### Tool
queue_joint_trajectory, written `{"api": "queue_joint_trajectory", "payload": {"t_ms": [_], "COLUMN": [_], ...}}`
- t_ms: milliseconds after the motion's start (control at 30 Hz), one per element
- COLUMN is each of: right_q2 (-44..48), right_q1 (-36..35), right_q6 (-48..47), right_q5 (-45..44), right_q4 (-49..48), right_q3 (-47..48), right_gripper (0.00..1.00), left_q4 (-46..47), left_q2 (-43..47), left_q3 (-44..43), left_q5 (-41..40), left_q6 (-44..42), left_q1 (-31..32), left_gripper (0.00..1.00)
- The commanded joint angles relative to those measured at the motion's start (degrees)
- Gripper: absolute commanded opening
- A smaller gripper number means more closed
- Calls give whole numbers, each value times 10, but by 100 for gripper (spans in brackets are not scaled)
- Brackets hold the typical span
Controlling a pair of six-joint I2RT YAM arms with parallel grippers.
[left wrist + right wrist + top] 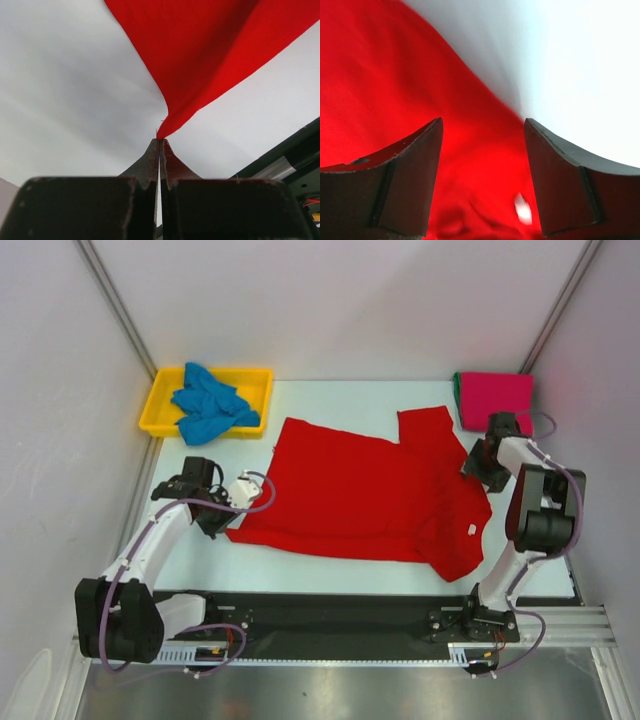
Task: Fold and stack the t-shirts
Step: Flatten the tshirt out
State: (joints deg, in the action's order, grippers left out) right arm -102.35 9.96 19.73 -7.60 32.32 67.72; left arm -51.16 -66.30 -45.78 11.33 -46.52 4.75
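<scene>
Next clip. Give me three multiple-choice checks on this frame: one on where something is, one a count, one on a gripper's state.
1. Where is the blue shirt?
A. in the yellow tray
B. draped over an arm
C. under a folded pile

2. How many shirts lie spread out flat?
A. three
B. one
C. two

3. The left gripper is:
A. open in the air
B. out of sight
C. shut on cloth

Answers:
1 A, it lies bunched inside the tray.
2 B, only the red shirt is spread; the pink shirt is folded.
3 C, the left wrist view shows it pinching a corner of the red shirt.
</scene>
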Motion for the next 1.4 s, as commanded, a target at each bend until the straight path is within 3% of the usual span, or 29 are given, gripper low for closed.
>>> {"api": "queue_joint_trajectory", "payload": {"t_ms": [0,167,300,467,700,733,767,800,867,900,933,1100,1200,1367], "right_q2": [-60,-165,-232,-306,-447,-463,-465,-459,-403,-376,-344,-125,-36,89], "right_q1": [-20,-29,-53,-98,-121,-121,-115,-112,-104,-89,-84,-95,-112,-115], "right_q6": [-57,-78,-108,-151,-105,-101,-96,-91,-78,-78,-79,-83,-25,54], "right_q5": [-17,-22,-12,-15,38,36,33,32,28,22,6,-59,-49,-5], "right_q4": [-47,-23,22,57,110,131,143,149,148,142,129,108,140,134], "right_q3": [84,158,264,398,704,731,768,768,729,662,627,383,286,44], "right_gripper": [70,63,26,0,3,11,30,41,56,63,64,68,65,60], "left_q4": [2,-4,-9,7,63,69,76,85,89,91,91,85,84,94], "left_q2": [-2,3,11,19,-28,-48,-59,-68,-86,-88,-88,-94,-93,-87], "left_q3": [-9,-6,1,21,-12,-16,-19,-21,-26,-29,-33,-52,-58,-47], "left_q5": [24,13,1,-15,25,24,14,9,5,11,18,24,25,40], "left_q6": [23,30,35,41,59,64,64,64,60,61,61,58,56,53], "left_q1": [3,4,3,3,13,18,36,46,73,76,78,79,79,79], "left_gripper": [0,0,0,0,0,1,0,0,0,0,0,0,0,0]}}
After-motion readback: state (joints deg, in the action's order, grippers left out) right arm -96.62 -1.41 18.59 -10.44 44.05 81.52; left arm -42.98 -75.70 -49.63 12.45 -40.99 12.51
